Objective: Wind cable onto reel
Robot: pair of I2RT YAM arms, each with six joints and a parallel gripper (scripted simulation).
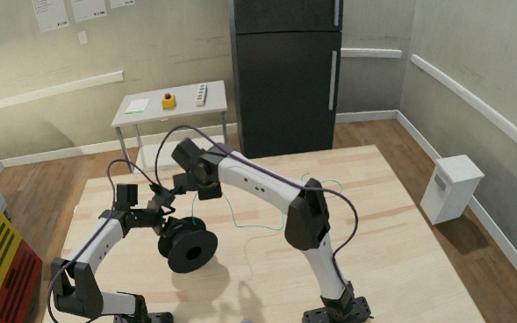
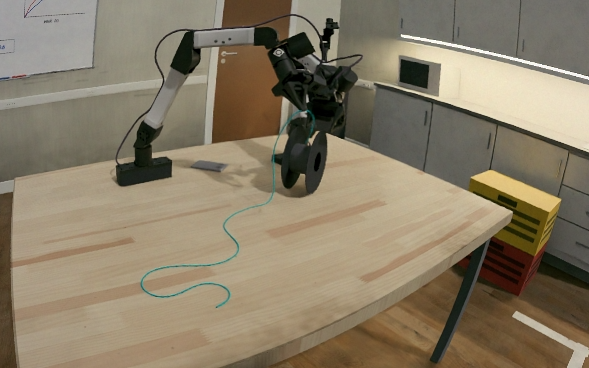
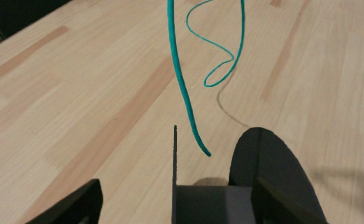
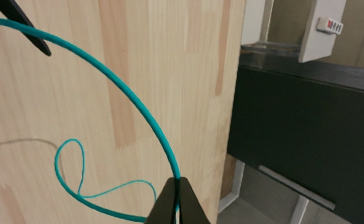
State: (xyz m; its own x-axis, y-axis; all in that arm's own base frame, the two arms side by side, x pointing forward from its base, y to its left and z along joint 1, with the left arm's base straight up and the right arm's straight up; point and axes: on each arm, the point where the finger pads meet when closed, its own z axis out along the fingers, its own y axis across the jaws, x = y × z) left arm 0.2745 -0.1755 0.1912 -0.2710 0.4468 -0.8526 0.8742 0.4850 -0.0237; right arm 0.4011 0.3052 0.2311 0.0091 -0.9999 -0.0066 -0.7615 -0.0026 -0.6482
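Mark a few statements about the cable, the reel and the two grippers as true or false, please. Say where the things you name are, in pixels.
1. The right gripper [image 4: 177, 187] is shut on the cable [image 2: 232, 237] [image 3: 181, 82] [image 4: 133, 97]. True.
2. The left gripper [image 3: 177, 188] is fully shut. False: its fingers stand apart.
3. The reel [image 1: 193, 251] [image 2: 316, 162] [image 3: 268, 160] is black. True.
4. The cable is wound round the hub [image 3: 203, 202]. False: its near end hangs loose by the reel, with no turn on the hub.
5. Part of the cable lies on the table [image 2: 317, 260]. True.
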